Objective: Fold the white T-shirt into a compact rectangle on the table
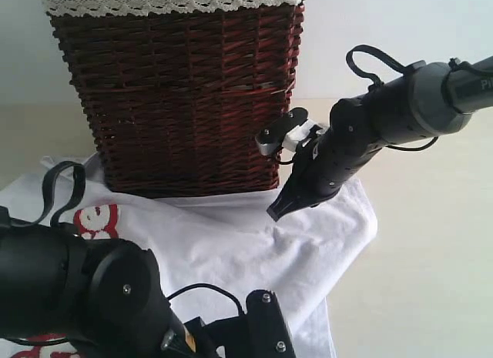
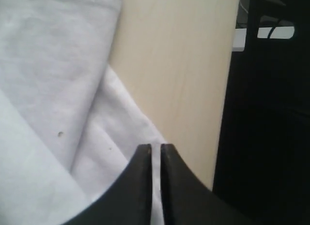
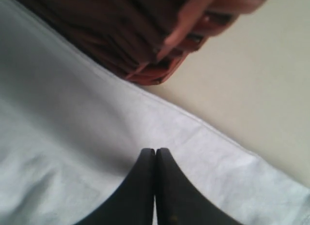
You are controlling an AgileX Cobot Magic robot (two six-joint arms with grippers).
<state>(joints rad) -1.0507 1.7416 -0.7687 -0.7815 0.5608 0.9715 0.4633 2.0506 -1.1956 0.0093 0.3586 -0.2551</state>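
Cream worktop (image 1: 431, 258) carrying the white T-shirt (image 1: 231, 242), spread out and rumpled, far edge up against the foot of the dark red wicker basket (image 1: 185, 96), red-edged letters (image 1: 98, 219) showing on the chest. Shut tight, the right hand (image 1: 276, 213), tips down on the cloth just before the basket's corner; cannot tell if gripping fabric. Closed to a thin slit, the left hand (image 2: 155, 148), pinching white cloth at the shirt's edge.

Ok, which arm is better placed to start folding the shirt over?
Left. The left tool is closed to a slit at a loose edge of the white T-shirt, apparently pinching cloth. The right tool is shut over flat cloth beside the basket, with nothing visibly between its jaws.
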